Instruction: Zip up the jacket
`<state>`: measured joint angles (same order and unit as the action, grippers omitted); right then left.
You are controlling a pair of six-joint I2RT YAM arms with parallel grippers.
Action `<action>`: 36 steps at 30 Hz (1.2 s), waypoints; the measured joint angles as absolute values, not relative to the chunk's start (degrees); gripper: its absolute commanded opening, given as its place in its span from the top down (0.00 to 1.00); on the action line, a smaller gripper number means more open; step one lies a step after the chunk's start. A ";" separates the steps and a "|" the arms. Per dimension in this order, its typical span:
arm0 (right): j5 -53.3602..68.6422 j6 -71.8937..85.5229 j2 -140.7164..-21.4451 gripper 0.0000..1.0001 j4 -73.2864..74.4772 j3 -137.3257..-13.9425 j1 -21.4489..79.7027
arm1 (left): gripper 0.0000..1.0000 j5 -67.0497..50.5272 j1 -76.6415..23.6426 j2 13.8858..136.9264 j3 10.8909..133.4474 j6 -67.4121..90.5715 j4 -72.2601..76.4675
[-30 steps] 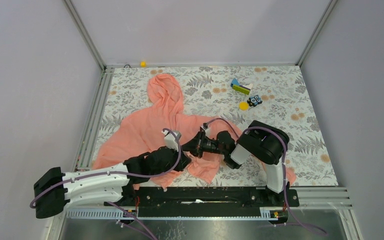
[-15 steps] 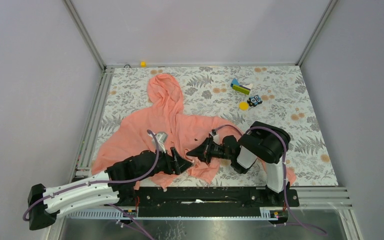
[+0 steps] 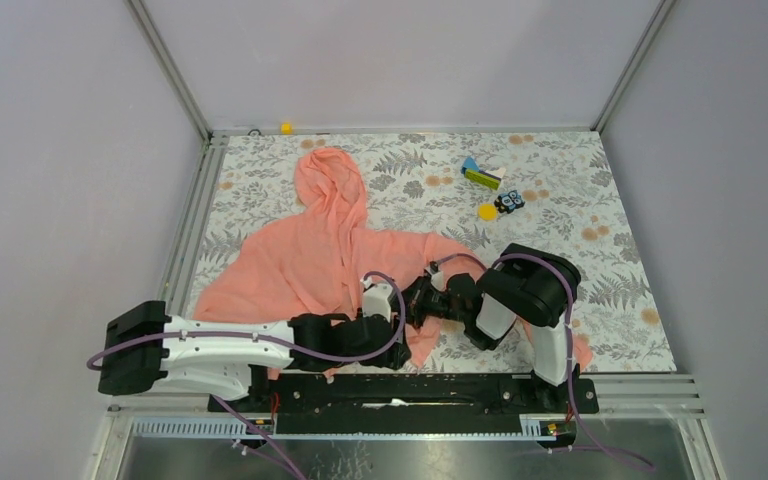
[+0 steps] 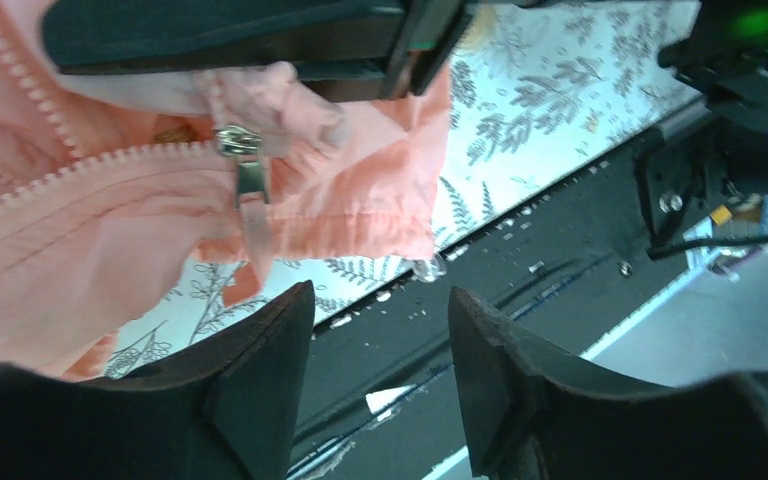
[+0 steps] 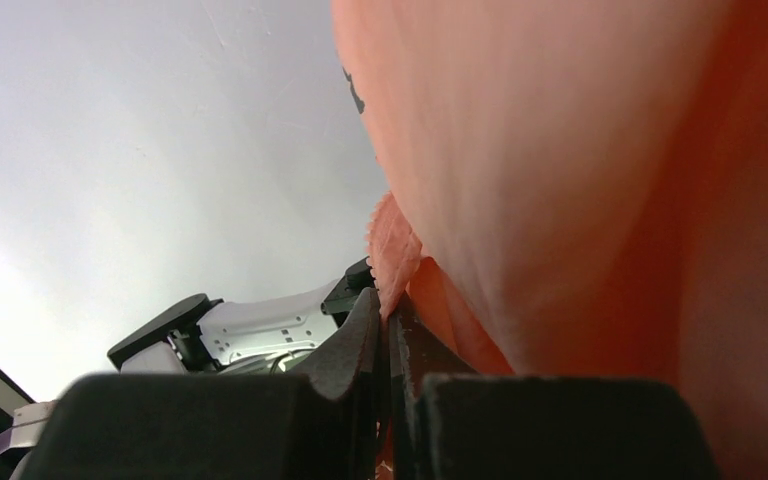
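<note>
The salmon-pink jacket (image 3: 310, 255) lies spread on the floral table, hood toward the far side. My right gripper (image 3: 412, 302) is shut on the jacket's lower front edge and holds it slightly raised; in the right wrist view the fingers (image 5: 365, 340) pinch the fabric (image 5: 610, 200). My left gripper (image 3: 392, 322) sits just beside it, near the hem. In the left wrist view the left gripper (image 4: 380, 295) stands open with nothing between its fingers. The metal zipper slider (image 4: 238, 141) with its pull tab hangs above the left finger, below the right gripper's black fingers (image 4: 260, 40).
A green-and-blue block (image 3: 480, 175), a yellow disc (image 3: 487, 211) and a small blue-black toy (image 3: 508, 202) lie at the table's far right. A tiny yellow piece (image 3: 286, 127) sits on the back rail. The black base rail (image 3: 410, 390) runs just below the hem.
My left gripper has opened and moved right along the hem to sit under the right gripper. The right gripper shifted slightly down and right, still holding the fabric.
</note>
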<state>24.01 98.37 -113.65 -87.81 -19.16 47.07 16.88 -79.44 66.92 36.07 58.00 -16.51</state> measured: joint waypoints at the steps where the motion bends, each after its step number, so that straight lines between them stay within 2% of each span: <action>1: 23.79 98.41 -113.65 1.00 -87.81 -19.00 47.07 | 0.40 17.54 -79.59 67.26 36.07 58.57 -16.99; 4: 23.38 98.48 -113.65 1.00 -87.81 -18.68 47.07 | 0.21 19.97 -79.99 68.01 36.07 60.71 -17.74; 6: 23.20 98.63 -113.65 1.00 -87.81 -18.57 47.07 | 0.19 21.06 -80.27 68.36 36.03 62.19 -17.93; 7: 23.14 98.67 -113.65 1.00 -87.81 -18.55 47.07 | 0.21 21.54 -80.38 68.51 35.94 62.94 -18.06; 10: 23.03 98.85 -113.65 1.00 -87.81 -18.44 47.07 | 0.39 22.55 -80.55 69.06 35.20 64.79 -17.80; 12: 22.96 98.87 -113.65 1.00 -87.83 -18.28 47.07 | 0.43 23.22 -80.55 69.97 34.83 65.67 -17.87; 15: 22.96 98.89 -113.65 1.00 -87.83 -18.02 47.07 | 0.45 24.34 -80.55 72.90 34.87 66.11 -17.82; 17: 22.96 98.91 -113.65 1.00 -87.85 -17.93 47.07 | 0.52 24.82 -80.55 75.33 35.18 66.11 -18.11; 19: 22.92 98.91 -113.65 1.00 -87.90 -17.65 47.07 | 0.64 25.26 -80.55 77.87 35.97 66.06 -18.57; 21: 22.90 98.91 -113.65 1.00 -87.96 -17.30 47.07 | 0.85 25.71 -80.55 79.94 37.10 66.11 -19.27; 23: 22.85 98.89 -113.65 1.00 -88.01 -17.06 47.07 | 0.98 26.15 -80.55 81.19 38.39 66.00 -20.32; 25: 22.85 98.78 -113.65 0.99 -88.07 -16.80 47.07 | 1.00 26.46 -80.55 81.38 39.51 65.73 -20.95; 30: 23.62 95.48 -113.30 0.85 -86.78 -16.51 47.07 | 1.00 25.21 -80.51 79.37 39.72 64.62 -21.12; 36: 25.98 82.30 -105.78 0.62 -70.52 -18.20 45.52 | 1.00 18.70 -79.55 71.81 38.02 61.45 -20.47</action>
<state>25.98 82.30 -105.78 -70.52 -18.20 45.52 18.70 -79.55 71.81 38.02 61.45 -20.47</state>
